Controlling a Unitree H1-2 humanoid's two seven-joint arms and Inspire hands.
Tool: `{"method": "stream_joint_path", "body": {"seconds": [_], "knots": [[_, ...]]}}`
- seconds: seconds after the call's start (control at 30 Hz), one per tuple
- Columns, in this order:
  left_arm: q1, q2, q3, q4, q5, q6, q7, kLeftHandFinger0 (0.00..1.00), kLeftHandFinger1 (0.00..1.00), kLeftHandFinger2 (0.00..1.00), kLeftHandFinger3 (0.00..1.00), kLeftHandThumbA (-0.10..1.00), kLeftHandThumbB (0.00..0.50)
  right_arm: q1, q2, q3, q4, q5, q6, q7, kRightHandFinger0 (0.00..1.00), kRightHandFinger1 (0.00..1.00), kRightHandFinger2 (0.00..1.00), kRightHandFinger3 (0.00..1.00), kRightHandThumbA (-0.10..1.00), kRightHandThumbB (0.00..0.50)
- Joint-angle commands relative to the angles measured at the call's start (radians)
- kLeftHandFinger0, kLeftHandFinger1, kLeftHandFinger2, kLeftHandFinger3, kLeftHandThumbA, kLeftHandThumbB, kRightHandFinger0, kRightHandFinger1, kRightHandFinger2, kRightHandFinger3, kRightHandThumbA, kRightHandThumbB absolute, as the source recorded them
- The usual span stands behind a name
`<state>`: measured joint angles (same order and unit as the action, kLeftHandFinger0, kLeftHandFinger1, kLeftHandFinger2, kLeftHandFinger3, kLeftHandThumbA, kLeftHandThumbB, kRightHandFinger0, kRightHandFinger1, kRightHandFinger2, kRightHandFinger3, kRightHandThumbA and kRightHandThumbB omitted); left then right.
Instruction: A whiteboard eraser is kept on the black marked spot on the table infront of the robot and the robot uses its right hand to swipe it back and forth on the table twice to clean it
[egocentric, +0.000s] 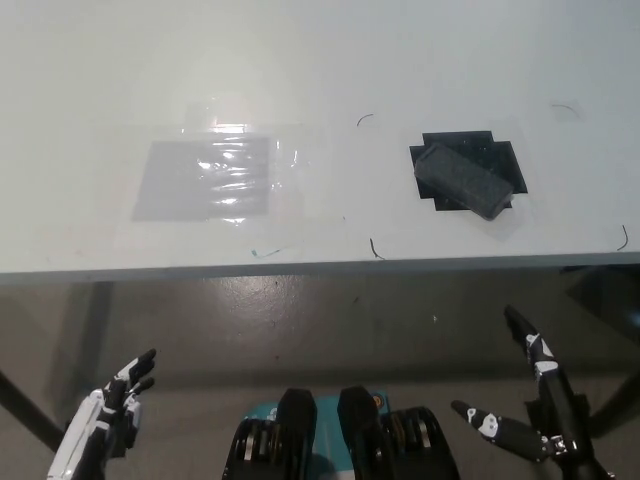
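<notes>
Eraser (463, 180) lies tilted on the black spot (500, 152), near the table (320, 60) edge at 6 o'clock. Right hand (535, 415) at 5 o'clock and left hand (105, 420) at 7 o'clock wait open, holding nothing.

Eraser (464, 181) — lying askew on the marked spot (500, 152), toward the tabletop's (320, 60) right edge; taped sheet (212, 178) — lying well apart, left of centre.

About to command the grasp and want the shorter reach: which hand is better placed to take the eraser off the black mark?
Right. The eraser lies on the black mark at the table's right side, above the open black right hand. The white left hand rests open at lower left, far across.
</notes>
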<state>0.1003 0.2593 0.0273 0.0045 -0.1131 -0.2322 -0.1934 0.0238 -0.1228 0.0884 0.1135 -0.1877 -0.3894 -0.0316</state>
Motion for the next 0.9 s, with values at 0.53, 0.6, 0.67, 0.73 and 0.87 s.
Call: {"method": "stream_joint_path", "body": {"seconds": [0.53,0.6,0.67,0.73,0.87], "knots": [[0.034,0.069,-0.023,-0.083,-0.068,0.028,-0.114,1.0,1.0,1.0,1.0,0.99,0.442,-0.466,-0.24,-0.129,-0.683,-0.211,0.646,0.241,1.0,1.0,1.0,1.0,1.0,0.455],[0.043,0.068,-0.024,-0.091,-0.062,0.036,-0.111,1.0,1.0,1.0,1.0,0.98,0.449,-0.578,-0.293,-0.107,-0.661,-0.313,0.727,0.316,1.0,1.0,1.0,1.0,1.0,0.428],[0.047,0.065,-0.024,-0.086,-0.055,0.029,-0.107,1.0,1.0,1.0,1.0,0.97,0.459,-0.683,-0.334,-0.07,-0.602,-0.387,0.79,0.38,1.0,1.0,1.0,1.0,1.0,0.422],[0.048,0.066,-0.027,-0.084,-0.048,0.028,-0.108,1.0,1.0,1.0,1.0,0.96,0.462,-0.8,-0.348,-0.039,-0.475,-0.353,0.849,0.401,1.0,1.0,1.0,1.0,0.96,0.449],[0.054,0.072,-0.031,-0.075,-0.041,0.009,-0.116,1.0,1.0,1.0,1.0,0.93,0.445,-1.002,-0.33,0.063,-0.179,-0.443,0.859,0.405,1.0,1.0,1.0,1.0,0.95,0.492]]}}
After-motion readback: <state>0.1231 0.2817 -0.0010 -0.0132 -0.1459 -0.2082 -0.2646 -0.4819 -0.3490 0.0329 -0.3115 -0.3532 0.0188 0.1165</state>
